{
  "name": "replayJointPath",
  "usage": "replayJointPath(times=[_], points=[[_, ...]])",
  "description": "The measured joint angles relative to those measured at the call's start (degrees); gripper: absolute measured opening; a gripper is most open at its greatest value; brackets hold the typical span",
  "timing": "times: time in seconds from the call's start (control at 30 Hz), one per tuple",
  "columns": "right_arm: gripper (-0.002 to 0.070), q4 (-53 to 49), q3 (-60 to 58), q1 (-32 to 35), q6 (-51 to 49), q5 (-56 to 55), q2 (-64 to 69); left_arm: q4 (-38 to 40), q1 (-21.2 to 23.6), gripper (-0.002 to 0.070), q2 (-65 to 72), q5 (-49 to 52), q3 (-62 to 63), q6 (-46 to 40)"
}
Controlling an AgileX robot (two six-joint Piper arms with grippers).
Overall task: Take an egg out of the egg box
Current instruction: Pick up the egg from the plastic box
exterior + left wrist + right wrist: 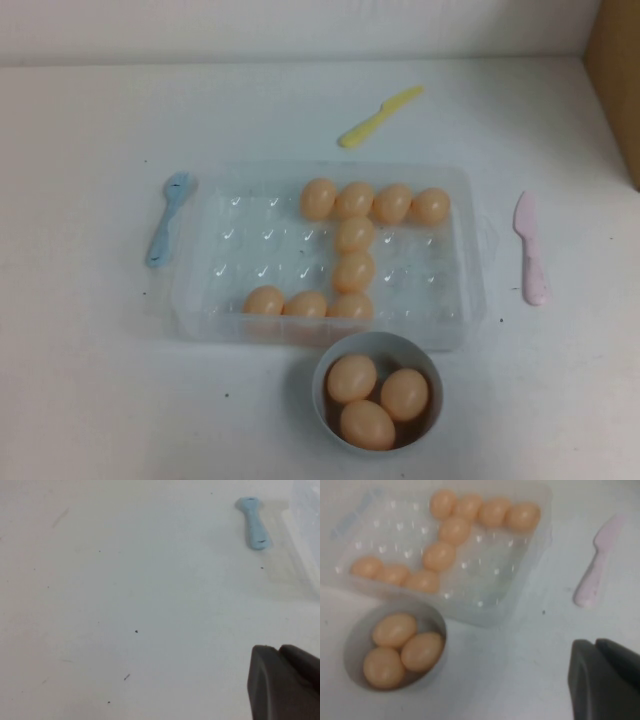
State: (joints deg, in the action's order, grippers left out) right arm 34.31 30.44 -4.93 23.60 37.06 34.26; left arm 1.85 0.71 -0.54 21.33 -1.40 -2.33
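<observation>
The clear plastic egg box (225,262) lies in the middle of the table in the high view. Several pale orange eggs (353,235) sit in it, in a row at the back, a column down the middle and a row at the front. The right wrist view shows the box (492,575) and its eggs (440,555) too. Neither gripper shows in the high view. My left gripper (277,650) is shut and empty over bare table, left of the box. My right gripper (595,642) is shut and empty, near the box's front right.
A grey-white bowl (320,385) with three eggs stands just in front of the box, also in the right wrist view (351,645). A blue spoon (168,218) lies left of the box, a yellow knife (380,115) behind, a pink knife (530,250) right. A brown box (615,80) stands far right.
</observation>
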Motion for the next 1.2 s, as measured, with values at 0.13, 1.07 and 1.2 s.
replayJointPath(times=[0.13, 1.07, 1.2], points=[[-0.0017, -8.5, 12.91, 0.0, 0.14, 12.58, 15.77, 0.0, 0.0, -0.0005, 0.0, 0.0, 0.0, 0.0], [-0.0017, -31.58, 75.16, -14.94, -5.05, 33.62, 73.62, -0.09, 0.0, -0.0005, 0.0, 0.0, 0.0, 0.0], [-0.0008, -31.59, 77.45, -15.83, -5.15, 33.71, 77.33, -0.09, 0.0, -0.0005, 0.0, 0.0, 0.0, 0.0]])
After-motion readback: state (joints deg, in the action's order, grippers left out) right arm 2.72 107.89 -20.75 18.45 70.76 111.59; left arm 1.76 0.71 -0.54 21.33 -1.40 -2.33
